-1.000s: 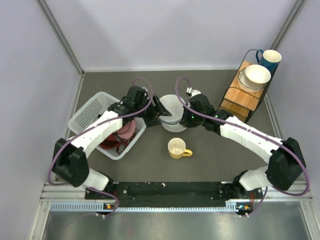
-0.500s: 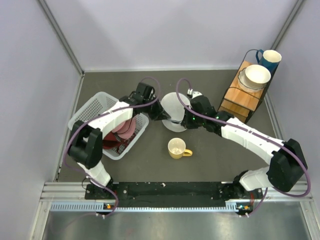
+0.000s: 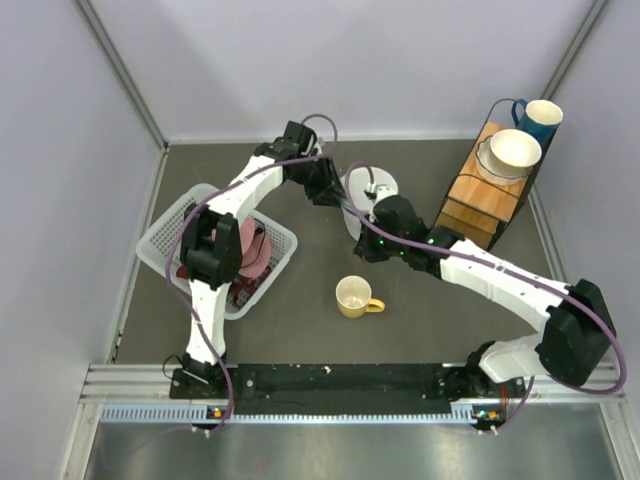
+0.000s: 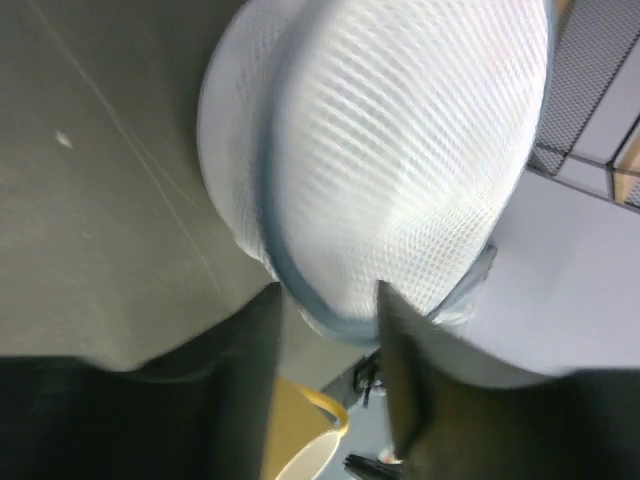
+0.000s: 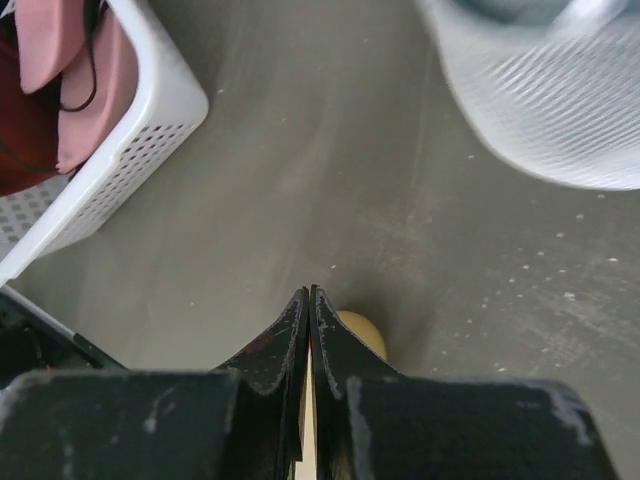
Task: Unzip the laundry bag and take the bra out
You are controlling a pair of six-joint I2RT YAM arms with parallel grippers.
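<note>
The left claw (image 4: 330, 296) opens at the seamed rim of the laundry bag (image 4: 400, 150), which bulges just beyond its tips. The right claw (image 5: 310, 300), pressed together and empty, hangs over the tabletop (image 5: 300, 150), bag ahead.

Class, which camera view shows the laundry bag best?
The left wrist view: the laundry bag fills the frame, mesh weave and rim seam clear. The top external view shows it small; the right wrist view catches only a blurred edge.
</note>
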